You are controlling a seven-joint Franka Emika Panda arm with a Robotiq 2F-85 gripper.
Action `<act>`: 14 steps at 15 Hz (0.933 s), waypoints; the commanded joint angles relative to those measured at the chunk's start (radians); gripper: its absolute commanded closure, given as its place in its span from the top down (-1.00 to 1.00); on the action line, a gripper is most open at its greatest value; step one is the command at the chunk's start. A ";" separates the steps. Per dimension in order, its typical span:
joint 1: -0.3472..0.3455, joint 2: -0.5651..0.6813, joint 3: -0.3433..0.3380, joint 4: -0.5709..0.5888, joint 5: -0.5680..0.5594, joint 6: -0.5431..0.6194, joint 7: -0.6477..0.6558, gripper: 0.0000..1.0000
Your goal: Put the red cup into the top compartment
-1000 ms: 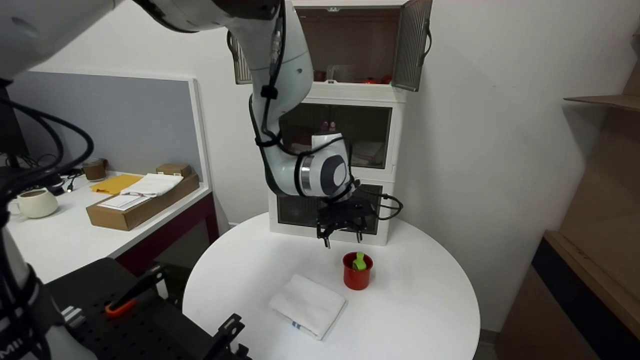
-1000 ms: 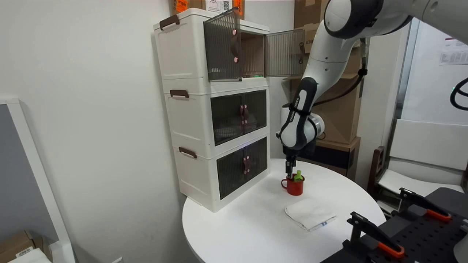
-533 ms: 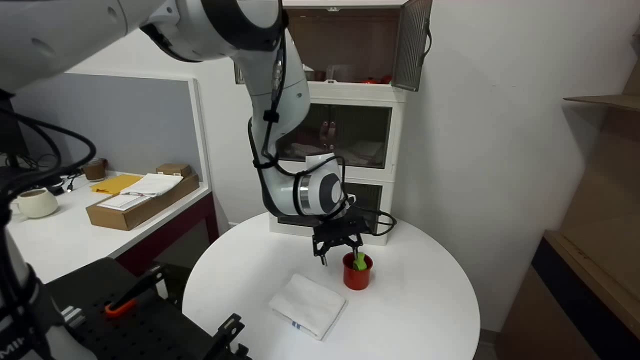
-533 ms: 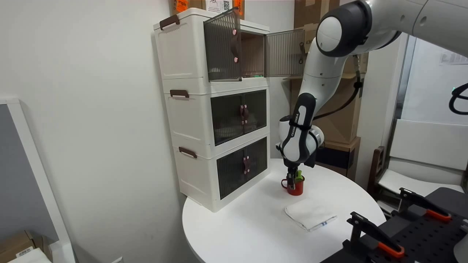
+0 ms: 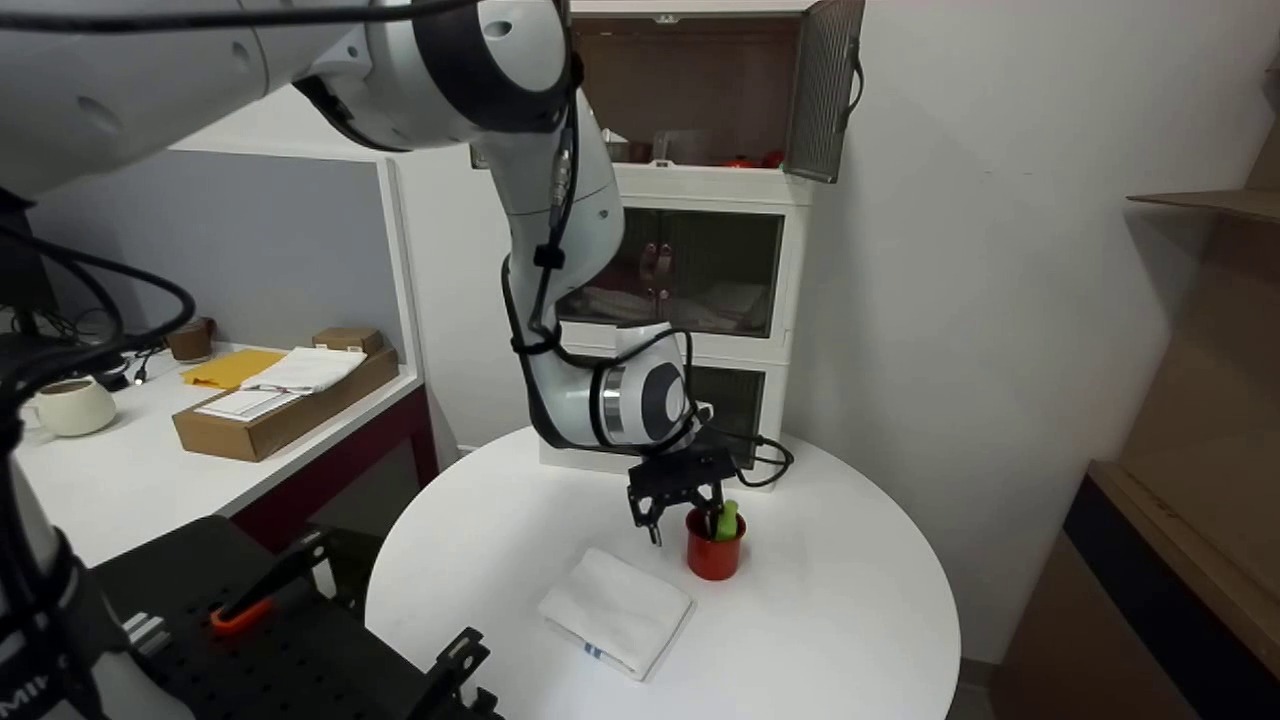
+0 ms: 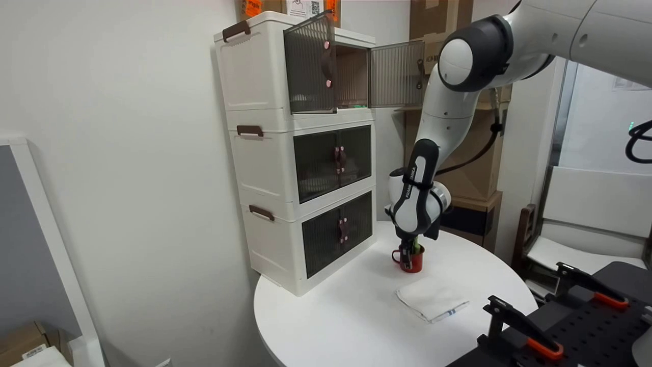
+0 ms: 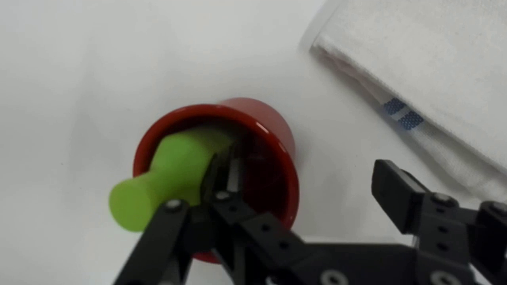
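The red cup stands upright on the white round table, with a green item inside; the cup also shows in an exterior view and the wrist view. My gripper is open and straddles the cup's wall. In the wrist view, one finger of the gripper is inside the cup beside the green item; the other is outside, apart from the wall. The top compartment is the brown-lined space atop the white cabinet, doors open; it also shows in an exterior view.
A folded white cloth lies beside the cup. The compartment's open doors stick out, one also showing in an exterior view. Small red things sit inside it. The lower cabinet doors are shut. A black board with clamps borders the table.
My gripper has moved down from above the cup, so one finger is now inside it. The green item has shifted slightly, away from that finger. The cup has not visibly moved.
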 commanded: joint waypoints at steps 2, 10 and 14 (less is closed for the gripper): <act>-0.008 0.029 0.007 0.037 -0.021 0.003 0.023 -0.16; -0.067 -0.048 0.087 -0.030 -0.034 0.001 -0.058 -1.00; -0.217 -0.224 0.271 -0.187 -0.056 -0.034 -0.256 -0.97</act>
